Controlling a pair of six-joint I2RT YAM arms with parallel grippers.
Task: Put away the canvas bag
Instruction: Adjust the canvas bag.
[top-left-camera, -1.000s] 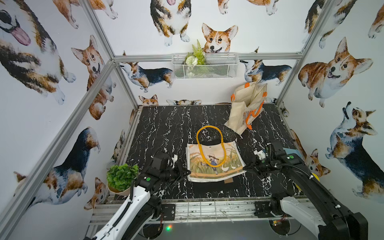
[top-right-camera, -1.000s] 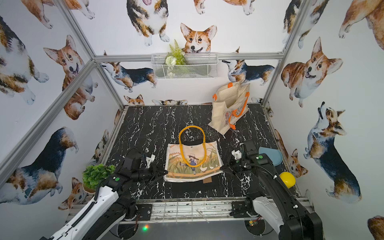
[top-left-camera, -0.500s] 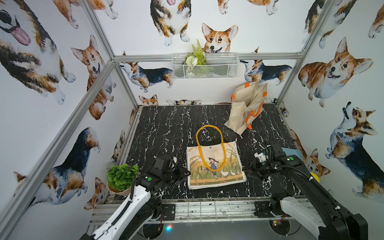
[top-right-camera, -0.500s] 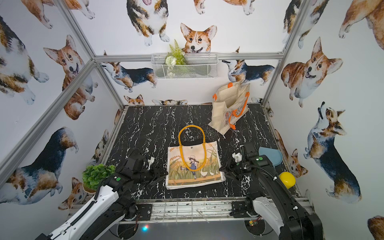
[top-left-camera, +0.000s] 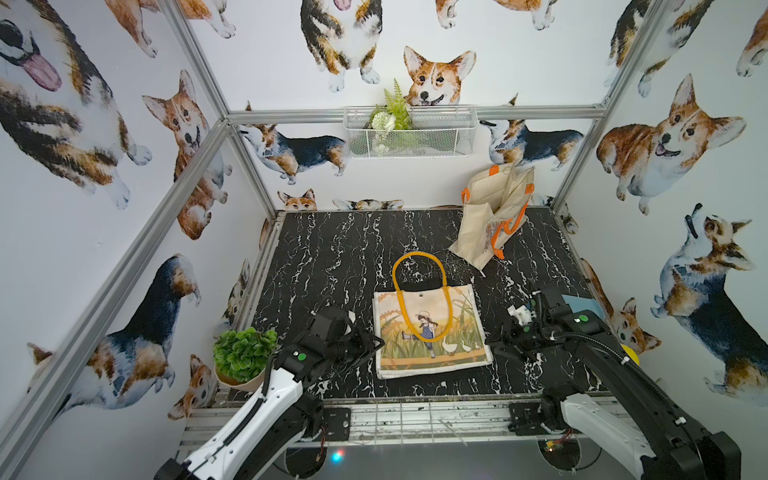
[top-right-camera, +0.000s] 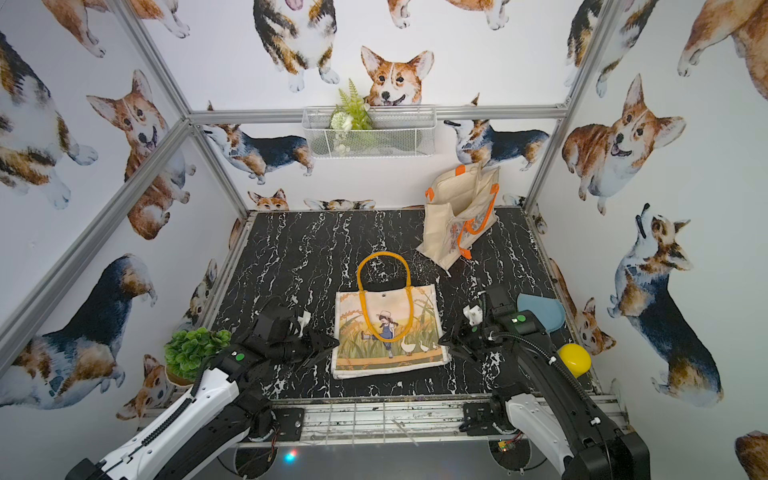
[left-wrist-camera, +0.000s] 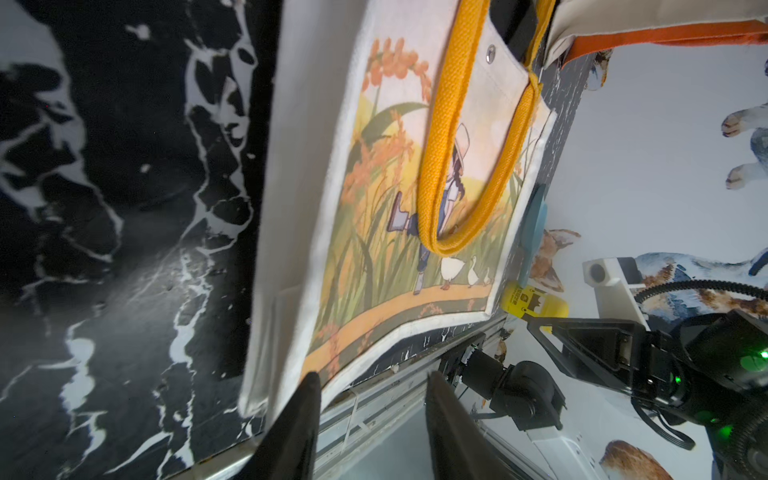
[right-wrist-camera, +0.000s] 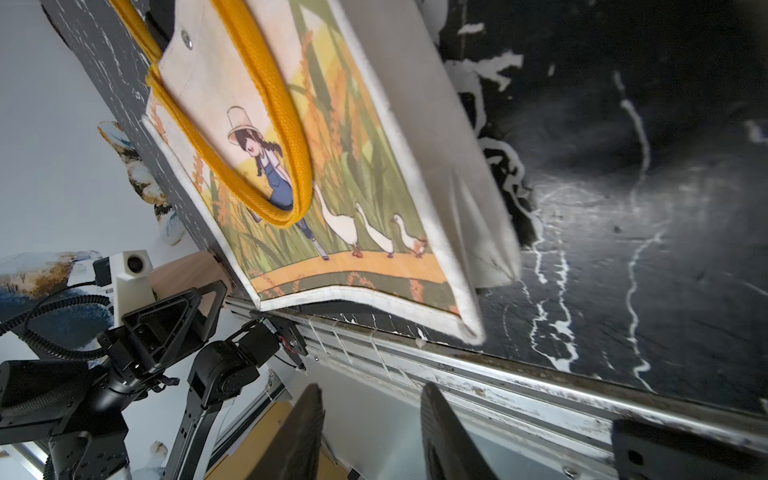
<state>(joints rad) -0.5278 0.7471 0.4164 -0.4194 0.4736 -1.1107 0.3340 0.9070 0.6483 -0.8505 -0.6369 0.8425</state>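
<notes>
In both top views you see the bag (top-left-camera: 430, 332) flat on the tabletop (top-left-camera: 332, 257), a tote (top-left-camera: 494, 216) behind, a plant (top-left-camera: 243, 353) left. Left wrist: your left pincer (left-wrist-camera: 372, 374) gapes empty beside the bag's edge. Right wrist: right pincer (right-wrist-camera: 370, 385) parted, empty.

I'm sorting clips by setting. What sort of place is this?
Probably a staged robot test booth, not a home: an aluminium frame boxes in a marble-look tabletop, corgi wallpaper covers the walls, and a left arm and right arm sit mounted at the front rail.
</notes>
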